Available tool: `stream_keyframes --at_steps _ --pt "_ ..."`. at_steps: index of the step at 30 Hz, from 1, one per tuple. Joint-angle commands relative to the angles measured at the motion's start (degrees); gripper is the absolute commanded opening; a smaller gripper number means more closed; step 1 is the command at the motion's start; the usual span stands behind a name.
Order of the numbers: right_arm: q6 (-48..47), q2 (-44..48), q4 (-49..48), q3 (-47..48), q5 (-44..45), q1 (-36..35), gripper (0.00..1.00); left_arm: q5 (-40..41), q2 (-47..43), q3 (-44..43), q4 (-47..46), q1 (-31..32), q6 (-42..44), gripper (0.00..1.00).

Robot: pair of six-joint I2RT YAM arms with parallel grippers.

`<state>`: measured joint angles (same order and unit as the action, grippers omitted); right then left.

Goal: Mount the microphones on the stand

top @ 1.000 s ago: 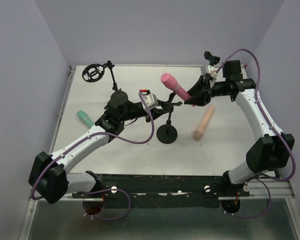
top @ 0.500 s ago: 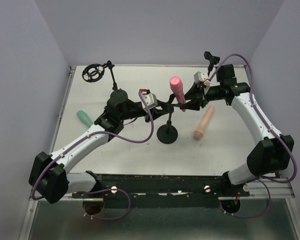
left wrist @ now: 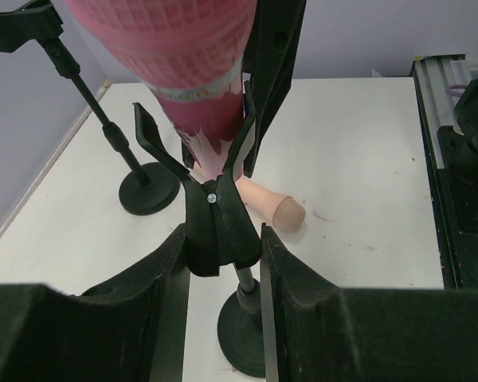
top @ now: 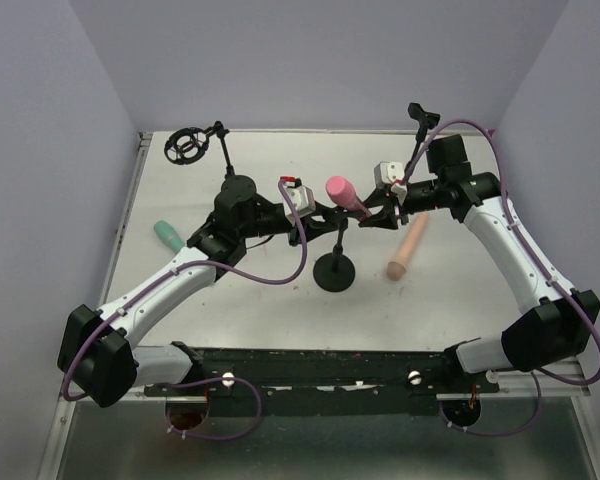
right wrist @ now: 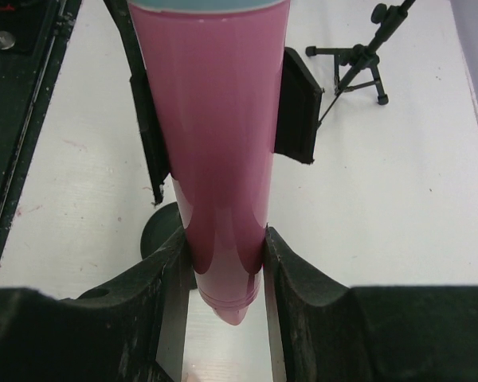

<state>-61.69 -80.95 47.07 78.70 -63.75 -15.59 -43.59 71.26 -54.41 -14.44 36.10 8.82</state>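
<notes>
Far from the table (top: 230, 300) edges, the right gripper (right wrist: 223, 263) squeezes the pink microphone (top: 338, 190), now lowered to the clip (left wrist: 215, 219) of the stand (top: 335, 268), which the left gripper (left wrist: 221, 259) pinches.

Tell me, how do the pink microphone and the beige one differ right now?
The pink microphone is bright; the beige microphone is pale. The pink one is held off the table, clamped in the right arm's jaws; the beige one lies flat on the table, untouched. The pink one is at the clip of the stand; the beige one lies apart, to its right. Both are slim and rod-shaped.
</notes>
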Motion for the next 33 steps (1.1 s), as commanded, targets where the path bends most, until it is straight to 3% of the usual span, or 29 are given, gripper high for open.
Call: stream_keyframes --at_steps 1,11,17,20,28,29,33 --pt "-2.2 0.3 3.3 2.6 7.5 -3.1 0.26 -4.3 -0.9 -2.0 4.1 -0.2 0.8 0.23" --pt "-1.9 2.8 4.1 2.6 9.2 -3.2 0.27 -2.4 -1.4 -1.7 4.4 -0.6 -0.3 0.25" --pt "-0.5 3.0 3.5 2.5 8.6 -3.3 0.33 -0.9 -2.4 -0.7 1.3 -0.7 -4.0 0.63" --pt "0.5 3.1 3.0 2.3 7.9 -3.3 0.44 0.5 -3.2 0.1 -0.3 -0.7 -5.7 0.75" --pt "5.3 4.4 0.1 1.0 6.8 -3.3 0.75 2.6 -7.6 2.7 -2.2 -0.7 -7.9 0.95" --pt "6.0 4.6 -0.2 0.9 6.8 -3.3 0.84 3.3 -8.6 3.4 -2.2 -0.7 -7.9 0.97" --pt "9.3 5.1 -1.6 0.9 5.9 -3.2 0.98 5.8 -12.9 7.1 -2.4 -0.7 -7.9 0.99"
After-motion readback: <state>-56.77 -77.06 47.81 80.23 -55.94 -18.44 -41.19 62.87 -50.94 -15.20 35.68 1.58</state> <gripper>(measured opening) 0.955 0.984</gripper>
